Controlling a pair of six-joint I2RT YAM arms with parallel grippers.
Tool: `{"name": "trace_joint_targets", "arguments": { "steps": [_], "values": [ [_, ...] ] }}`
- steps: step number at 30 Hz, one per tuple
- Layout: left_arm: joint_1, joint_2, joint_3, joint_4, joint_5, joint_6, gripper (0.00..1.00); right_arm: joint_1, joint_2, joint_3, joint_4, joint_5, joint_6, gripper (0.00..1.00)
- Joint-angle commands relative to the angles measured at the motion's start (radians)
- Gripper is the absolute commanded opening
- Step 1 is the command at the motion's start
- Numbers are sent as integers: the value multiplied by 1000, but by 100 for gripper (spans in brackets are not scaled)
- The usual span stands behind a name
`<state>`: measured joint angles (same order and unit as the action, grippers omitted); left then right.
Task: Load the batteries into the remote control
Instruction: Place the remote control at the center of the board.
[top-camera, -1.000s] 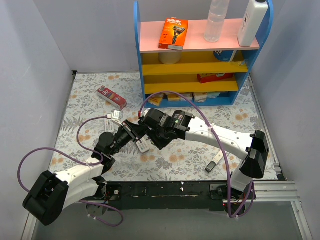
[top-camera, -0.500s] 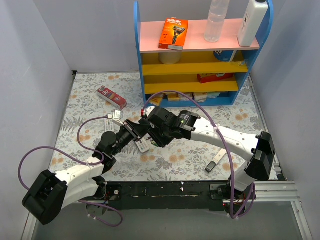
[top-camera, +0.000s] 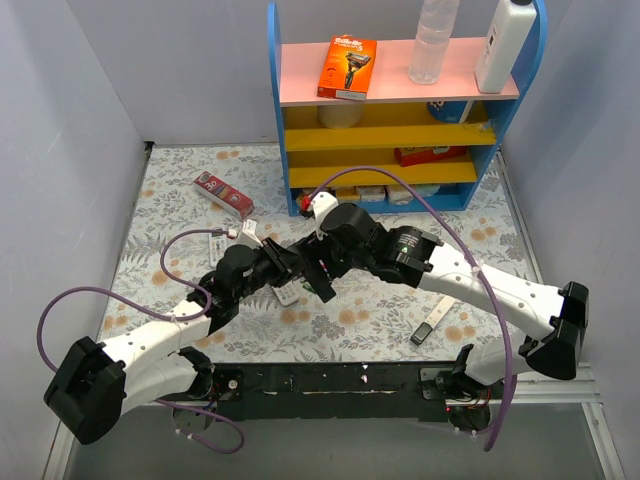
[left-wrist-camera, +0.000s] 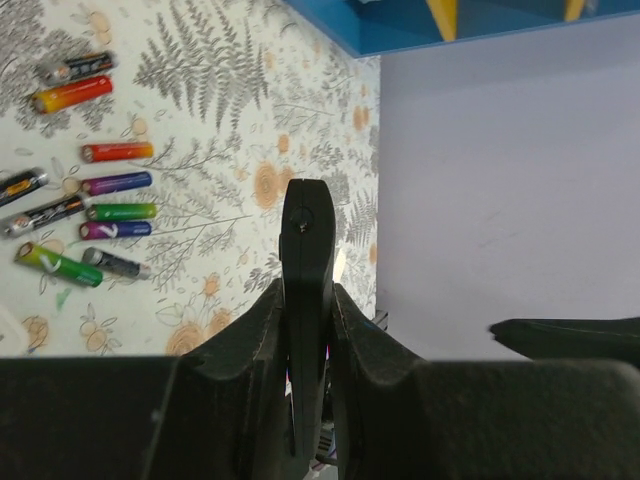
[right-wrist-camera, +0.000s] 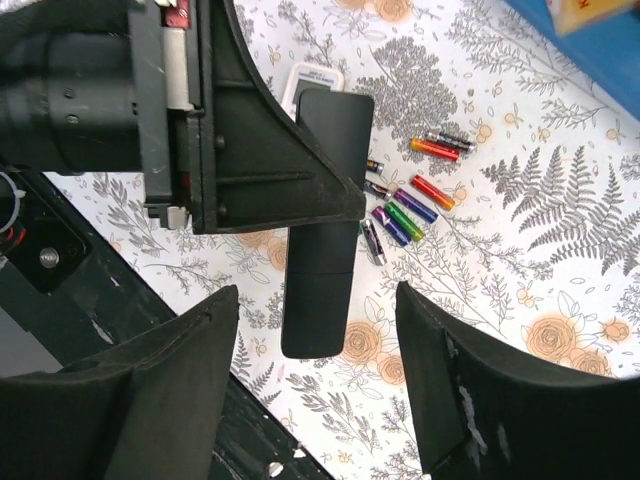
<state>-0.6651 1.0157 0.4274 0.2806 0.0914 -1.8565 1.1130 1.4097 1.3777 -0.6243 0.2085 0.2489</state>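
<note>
My left gripper (left-wrist-camera: 306, 298) is shut on a black remote control (left-wrist-camera: 305, 225), seen edge-on and held above the floral mat. In the right wrist view the remote (right-wrist-camera: 322, 270) sticks out of the left gripper (right-wrist-camera: 250, 150). My right gripper (right-wrist-camera: 318, 400) is open, its jaws wide apart on either side of the remote's free end, not touching it. Several coloured batteries (left-wrist-camera: 100, 205) lie loose on the mat; they also show in the right wrist view (right-wrist-camera: 410, 205). In the top view both grippers meet at mid-table (top-camera: 305, 268), and the batteries are hidden under the arms.
A white remote (top-camera: 287, 295) lies on the mat below the grippers. A small black and white device (top-camera: 430, 325) lies to the right. A red box (top-camera: 222, 194) lies at the back left. A blue shelf unit (top-camera: 400, 100) stands at the back.
My right arm has swung its elbow out to the right and opened its gripper and drawn it back up from the remote. My left gripper has moved down a little, still holding the remote.
</note>
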Motion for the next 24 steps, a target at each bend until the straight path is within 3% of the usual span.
{"name": "trace_joint_targets", "arguments": {
  "steps": [1, 18, 23, 24],
  "values": [
    [-4, -5, 43, -93, -25, -21, 0, -2, -34, -40, 61, 17, 10, 73],
    [-1, -17, 53, -18, 41, -20, 0, -36, 74, -111, 112, -106, 98, 76],
    [-1, -26, 34, 43, 65, -18, 0, -56, 97, -121, 121, -118, 109, 66],
    [-1, -25, 31, 52, 70, -15, 0, -58, 95, -123, 121, -118, 110, 59]
  ]
}}
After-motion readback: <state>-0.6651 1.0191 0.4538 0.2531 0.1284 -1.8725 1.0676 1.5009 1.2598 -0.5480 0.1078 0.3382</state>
